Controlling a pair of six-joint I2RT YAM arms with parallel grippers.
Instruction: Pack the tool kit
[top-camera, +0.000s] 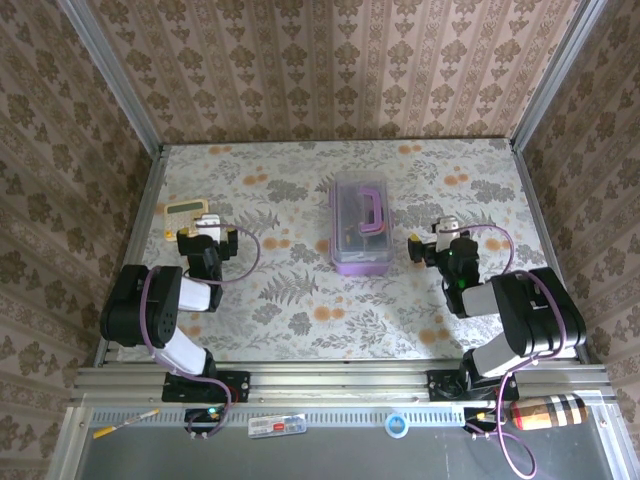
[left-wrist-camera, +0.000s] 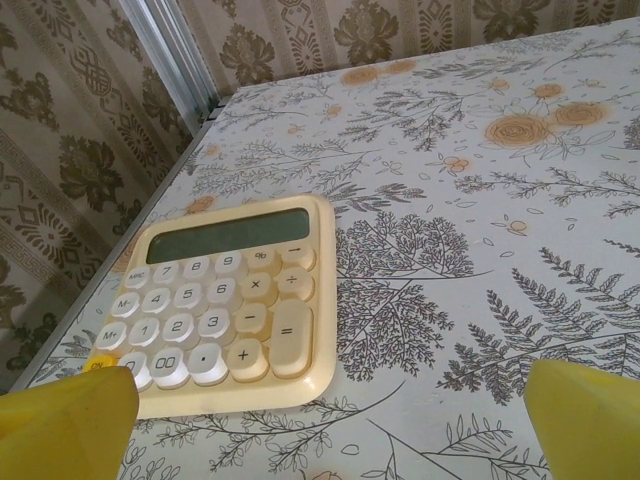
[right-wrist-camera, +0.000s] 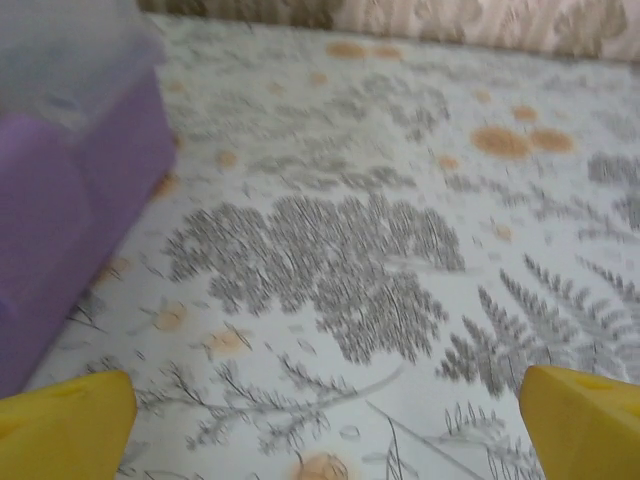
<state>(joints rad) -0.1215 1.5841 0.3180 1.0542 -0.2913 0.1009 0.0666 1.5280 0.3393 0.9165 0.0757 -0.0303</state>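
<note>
A: Left edge first?

B: Pale yellow rectangular plastic calculator (top-camera: 182, 210), flat on the floral-patterned table (top-camera: 300, 290), close to the left wall. The left gripper (top-camera: 207, 224) is just beside it with its jaws spread wide and empty. The calculator's near corner lies by the left yellow fingertip (left-wrist-camera: 60, 420) (contact: can't tell).

A: Centre?

B: Small translucent purple plastic box (top-camera: 358, 245), mid-table. The clear lid (top-camera: 350, 200) sits on it, purple handle (top-camera: 372, 212) on top. Dim shapes show through it, unreadable.

A: Right?

B: The right gripper (top-camera: 447, 230) is near the box's right side, apart from it, bare table between them. Its jaws are wide and empty.
</note>
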